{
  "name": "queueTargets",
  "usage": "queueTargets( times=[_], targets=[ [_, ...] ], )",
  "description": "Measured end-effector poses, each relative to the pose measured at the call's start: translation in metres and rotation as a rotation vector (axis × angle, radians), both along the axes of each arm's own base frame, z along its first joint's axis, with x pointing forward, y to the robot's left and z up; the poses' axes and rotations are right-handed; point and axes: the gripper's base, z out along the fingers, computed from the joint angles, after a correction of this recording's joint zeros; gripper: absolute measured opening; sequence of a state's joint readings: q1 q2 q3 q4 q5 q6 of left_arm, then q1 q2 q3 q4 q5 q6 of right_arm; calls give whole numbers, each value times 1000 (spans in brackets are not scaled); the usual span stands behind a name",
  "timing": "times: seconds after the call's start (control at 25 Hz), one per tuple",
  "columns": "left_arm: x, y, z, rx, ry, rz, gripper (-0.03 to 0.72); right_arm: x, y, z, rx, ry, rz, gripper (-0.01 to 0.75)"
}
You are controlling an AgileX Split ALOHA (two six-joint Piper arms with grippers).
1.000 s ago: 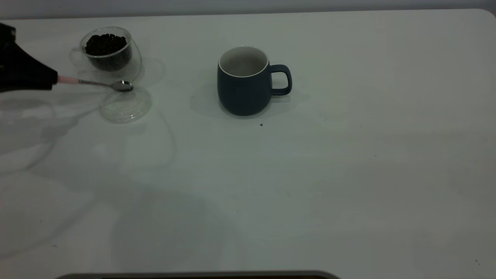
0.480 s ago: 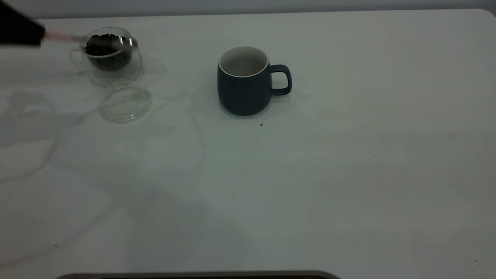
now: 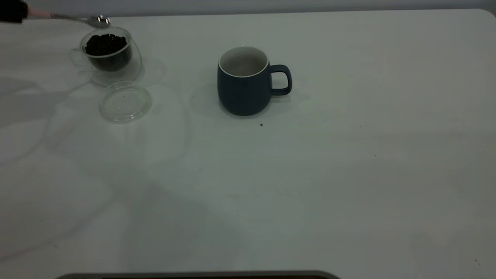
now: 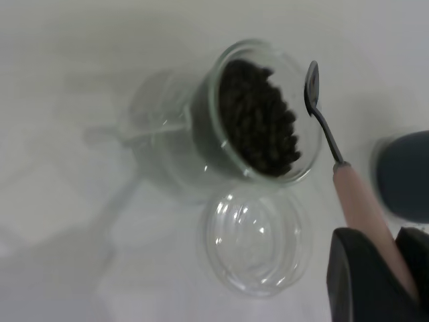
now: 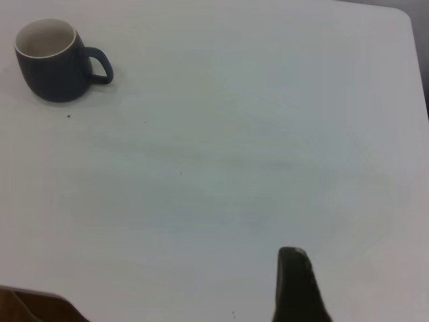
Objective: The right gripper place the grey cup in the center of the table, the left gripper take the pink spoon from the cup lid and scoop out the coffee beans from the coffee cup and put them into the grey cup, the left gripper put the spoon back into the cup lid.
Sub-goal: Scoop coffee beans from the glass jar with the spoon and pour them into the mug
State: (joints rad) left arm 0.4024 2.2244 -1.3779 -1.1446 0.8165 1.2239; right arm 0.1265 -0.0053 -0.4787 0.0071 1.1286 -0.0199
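Observation:
My left gripper is at the far left edge of the table and is shut on the pink spoon's handle. The pink spoon is in the air, its empty metal bowl over the far rim of the coffee cup. The coffee cup holds a heap of coffee beans. The empty cup lid lies just in front of the coffee cup. The grey cup stands upright and empty near the table's middle, handle to the right. The left wrist view shows the gripper, the beans and the lid. One right finger shows, far from the grey cup.
The white table has a few tiny dark specks, one just in front of the grey cup. The right arm is outside the exterior view.
The left gripper lifted the spoon off the cup lid and carried it back and up. The spoon bowl passed over the beans and now hangs at the cup's far rim.

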Motion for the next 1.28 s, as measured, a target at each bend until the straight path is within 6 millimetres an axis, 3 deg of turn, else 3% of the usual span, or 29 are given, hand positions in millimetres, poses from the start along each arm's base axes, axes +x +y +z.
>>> queueTargets(
  times=[0.2, 0.32, 0.68, 1.0, 1.28],
  targets=[
    [-2, -1, -35, -34, 77, 1, 135, 0, 0, 0, 0, 0, 0, 497],
    [-3, -2, -43, -52, 91, 10, 135, 0, 0, 0, 0, 0, 0, 497],
    [2, -1, -42, -103, 73, 72, 135, 0, 0, 0, 0, 0, 0, 497],
    [0, 23, -38, -115, 51, 139, 135, 0, 0, 0, 0, 0, 0, 495],
    [-1, 25, -38, -113, 54, 132, 135, 0, 0, 0, 0, 0, 0, 480]
  ],
)
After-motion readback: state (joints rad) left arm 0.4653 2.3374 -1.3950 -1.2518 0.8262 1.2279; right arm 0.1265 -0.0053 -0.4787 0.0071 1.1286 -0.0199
